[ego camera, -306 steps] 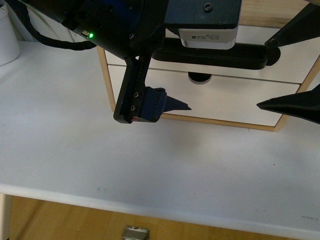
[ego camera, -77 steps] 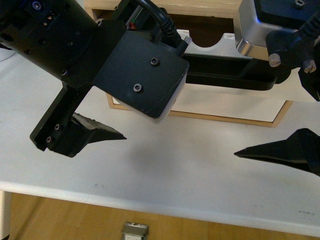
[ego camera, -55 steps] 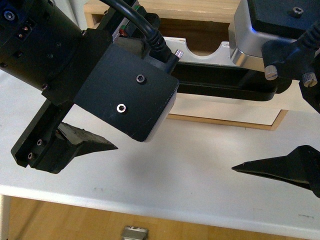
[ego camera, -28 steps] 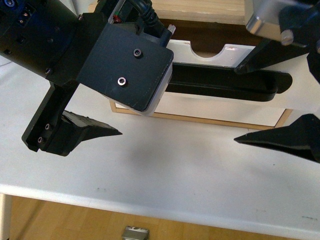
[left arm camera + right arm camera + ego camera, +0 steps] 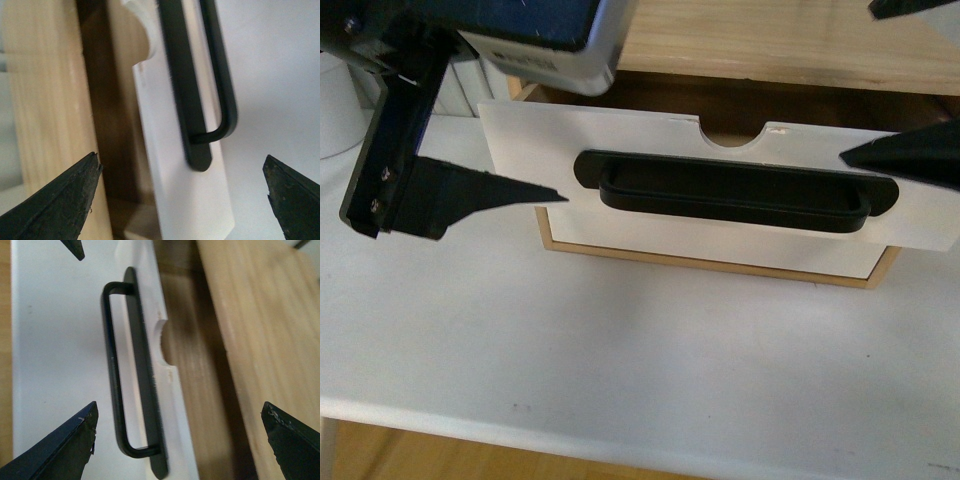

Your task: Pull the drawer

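The white-fronted wooden drawer (image 5: 650, 135) stands partway out of its pale wooden cabinet (image 5: 790, 40). There's a dark gap between the back of the front panel and the cabinet's top board, and I can see brown wood down inside. Its long black bar handle (image 5: 735, 195) runs across the front, and nothing is on it. The half-round notch (image 5: 730, 133) sits in the top edge, above the middle of the handle. The front juts forward past the plain white panel (image 5: 620, 235) below it.

My left gripper (image 5: 181, 160) is spread wide around the drawer's left end. One tip is on the cabinet side and the other is out over the table, with the panel's end and the handle's foot between them. Neither tip touches, and it has hold of nothing. In the front view only its outer finger (image 5: 470, 195) shows, pointing at the front's left end.

My right gripper (image 5: 179, 412) does the same at the right end. Its jaws gape wide with the handle, the notch and the cabinet's top board between the tips, and it's empty too.

The cabinet stands on a white table (image 5: 620, 350), with bare tabletop in front of the drawer.
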{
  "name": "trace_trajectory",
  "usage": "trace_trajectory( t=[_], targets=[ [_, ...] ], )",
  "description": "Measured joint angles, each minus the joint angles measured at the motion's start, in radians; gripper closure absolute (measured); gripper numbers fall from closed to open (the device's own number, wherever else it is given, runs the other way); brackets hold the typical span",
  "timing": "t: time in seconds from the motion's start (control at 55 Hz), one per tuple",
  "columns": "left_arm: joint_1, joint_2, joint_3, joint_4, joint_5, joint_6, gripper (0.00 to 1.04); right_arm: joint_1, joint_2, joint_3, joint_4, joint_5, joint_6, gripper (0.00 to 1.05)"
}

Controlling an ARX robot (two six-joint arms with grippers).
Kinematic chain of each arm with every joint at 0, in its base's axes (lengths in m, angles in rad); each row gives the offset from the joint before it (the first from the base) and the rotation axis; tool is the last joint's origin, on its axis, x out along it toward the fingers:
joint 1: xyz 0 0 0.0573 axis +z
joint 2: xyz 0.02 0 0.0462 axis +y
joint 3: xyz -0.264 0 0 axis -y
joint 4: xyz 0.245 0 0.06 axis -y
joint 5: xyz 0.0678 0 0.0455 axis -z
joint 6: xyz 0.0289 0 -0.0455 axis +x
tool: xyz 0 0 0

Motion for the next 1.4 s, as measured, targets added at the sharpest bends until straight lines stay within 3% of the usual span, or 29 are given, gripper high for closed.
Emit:
trace_trajectory(
  t=[0.291,0.545,0.782,1.036,1.182,1.327,1.4],
  targets=[
    [0.138,-0.098,-0.109,0.204,0.17,-0.237,0.06,-0.078,-0.187,-0.129,0.211,0.07,0.177,0.09],
    [0.324,-0.236,-0.302,0.573,0.269,-0.664,0.06,-0.131,-0.435,-0.299,0.346,0.177,0.379,0.09],
    [0.521,-0.386,-0.515,0.878,0.26,-1.09,0.06,-0.133,-0.724,-0.467,0.387,0.384,0.595,0.09],
    [0.686,-0.557,-0.749,0.951,0.253,-1.404,0.06,-0.002,-1.042,-0.572,0.233,0.693,0.776,0.09],
    [0.737,-0.608,-0.808,0.94,0.208,-1.556,0.06,0.019,-1.058,-0.575,0.228,0.724,0.811,0.09],
    [0.739,-0.61,-0.808,0.94,0.206,-1.601,0.06,0.024,-1.061,-0.576,0.217,0.735,0.832,0.1],
    [0.695,-0.659,-0.828,0.894,0.017,-1.63,0.18,0.018,-1.084,-0.588,0.163,0.746,0.915,0.22]
  ],
)
